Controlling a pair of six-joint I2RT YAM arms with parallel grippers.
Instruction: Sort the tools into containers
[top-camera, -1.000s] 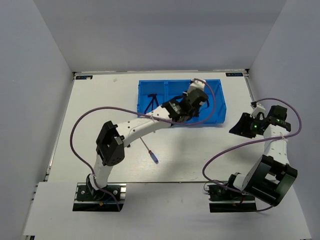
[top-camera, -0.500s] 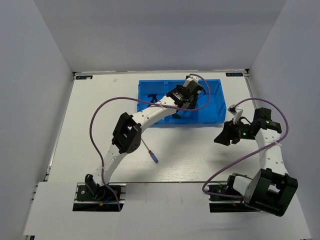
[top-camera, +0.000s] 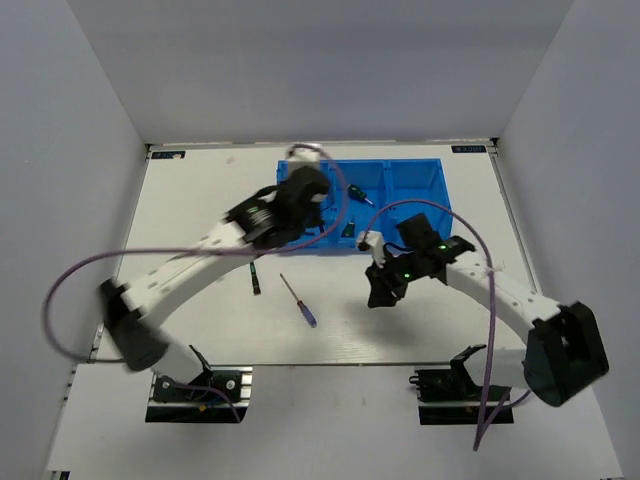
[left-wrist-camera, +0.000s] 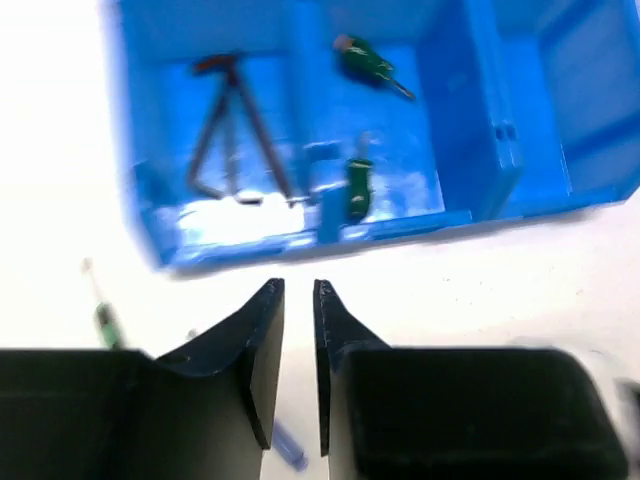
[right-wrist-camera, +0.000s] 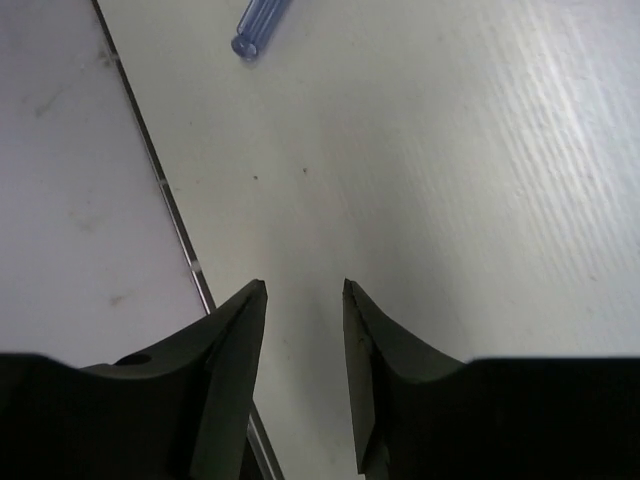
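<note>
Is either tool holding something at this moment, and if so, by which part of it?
Nothing is held. The left tool is empty, its jaws nearly together; the right tool is open and empty.

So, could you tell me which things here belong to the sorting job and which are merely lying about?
Part of the job: blue tray; hex keys; two binned green screwdrivers; loose green screwdriver; blue-handled screwdriver.
Just there: purple cables; table.
</note>
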